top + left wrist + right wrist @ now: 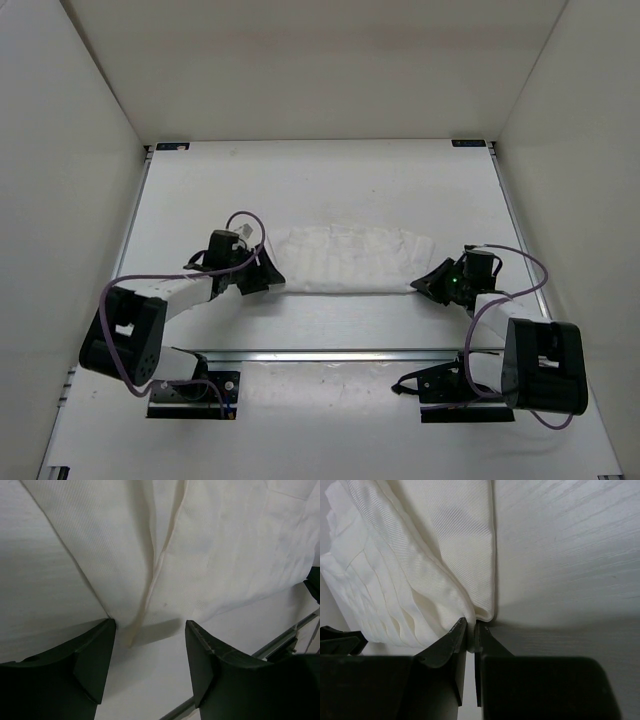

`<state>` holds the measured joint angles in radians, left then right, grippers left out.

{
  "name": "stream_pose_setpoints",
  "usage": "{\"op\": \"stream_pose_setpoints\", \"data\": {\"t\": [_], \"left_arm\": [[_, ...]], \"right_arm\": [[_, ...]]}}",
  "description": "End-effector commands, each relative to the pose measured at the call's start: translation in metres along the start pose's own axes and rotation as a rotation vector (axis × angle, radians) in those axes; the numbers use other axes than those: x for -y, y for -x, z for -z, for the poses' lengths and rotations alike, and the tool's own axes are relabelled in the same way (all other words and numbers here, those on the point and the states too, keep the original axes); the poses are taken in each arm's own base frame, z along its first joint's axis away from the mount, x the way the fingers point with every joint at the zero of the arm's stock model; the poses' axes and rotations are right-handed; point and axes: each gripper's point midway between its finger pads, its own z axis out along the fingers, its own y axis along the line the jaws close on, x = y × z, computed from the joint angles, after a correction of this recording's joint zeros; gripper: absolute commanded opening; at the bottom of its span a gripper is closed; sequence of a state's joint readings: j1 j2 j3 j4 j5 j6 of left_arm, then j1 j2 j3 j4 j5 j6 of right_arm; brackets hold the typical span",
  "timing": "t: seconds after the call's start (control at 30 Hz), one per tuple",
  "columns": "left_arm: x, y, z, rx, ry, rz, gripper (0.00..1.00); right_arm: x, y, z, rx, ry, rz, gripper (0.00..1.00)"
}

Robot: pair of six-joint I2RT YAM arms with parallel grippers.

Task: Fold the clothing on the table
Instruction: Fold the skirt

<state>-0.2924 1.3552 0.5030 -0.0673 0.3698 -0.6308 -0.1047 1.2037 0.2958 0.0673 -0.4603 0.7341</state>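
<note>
The clothing (345, 262) lies spread as a wide white band across the middle of the table (320, 190), its straight edge facing the near side and its pleated, curved edge facing the far side. My left gripper (262, 278) sits low at the garment's near left corner. Its jaws stand apart, one on either side of the corner, holding nothing. A cream seam (155, 580) runs down the fabric and ends between the fingers. My right gripper (425, 283) is at the near right corner, with its fingers (451, 642) pressed together on the very edge of the cloth where the stacked pleats gather. Both arms reach inward from the near edge.
</note>
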Motion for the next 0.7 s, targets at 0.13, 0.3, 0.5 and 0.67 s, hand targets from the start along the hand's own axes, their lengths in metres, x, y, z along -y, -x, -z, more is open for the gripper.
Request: {"op": "stream_pose_setpoints", "data": {"t": [0.13,0.3,0.5,0.67], "left_arm": [[0.035,0.021,-0.019,-0.024,-0.092,-0.036,0.22],[0.070,0.077,-0.051,-0.007,-0.116,-0.056,0.00],[0.142,0.126,-0.102,-0.048,-0.212,-0.077,0.00],[0.161,0.113,-0.137,-0.103,-0.273,-0.033,0.00]], "right_arm": [[-0.002,0.022,-0.002,0.050,-0.038,0.060,0.00],[-0.019,0.074,-0.006,0.093,-0.038,0.094,0.00],[-0.041,0.131,-0.019,-0.013,-0.085,0.143,0.00],[-0.106,0.166,-0.031,0.008,-0.126,0.352,0.00]]}}
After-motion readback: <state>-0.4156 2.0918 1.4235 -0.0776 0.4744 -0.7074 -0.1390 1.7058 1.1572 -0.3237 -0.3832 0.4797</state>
